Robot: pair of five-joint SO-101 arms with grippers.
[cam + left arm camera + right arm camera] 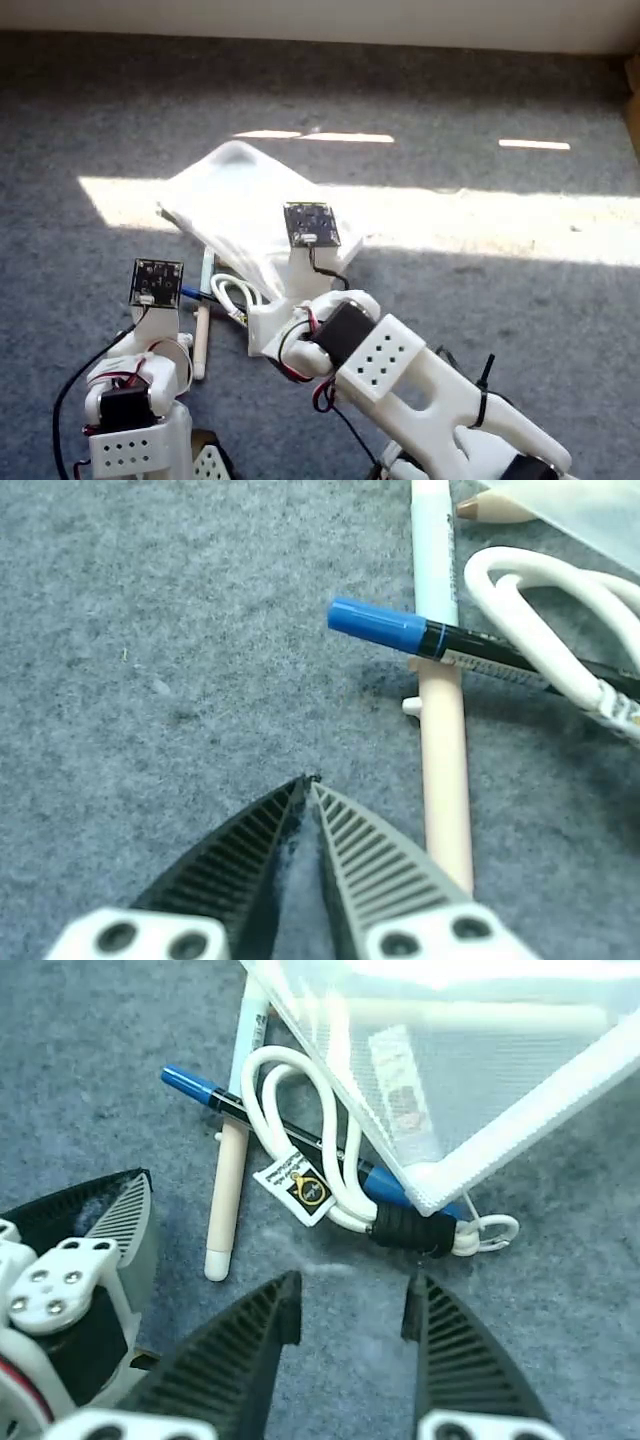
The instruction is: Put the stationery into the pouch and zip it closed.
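Observation:
A translucent white mesh pouch (240,200) lies on the grey carpet, its corner (450,1070) resting over the stationery. A blue-capped black pen (200,1090) lies across a cream and white pen (228,1190), and a coiled white cord (320,1150) with a tag and a black tie lies over both. My right gripper (350,1295) is open, just short of the cord's tied end, with nothing between its fingers. My left gripper (308,780) is shut and empty, low over the carpet beside the cream pen (442,740) and short of the blue cap (375,623).
A brown pencil tip (480,510) pokes out from under the pouch edge. Both arms crowd the near side of the stationery, the left gripper (100,1230) close beside the right one. Open carpet (480,300) stretches to the right and behind the pouch.

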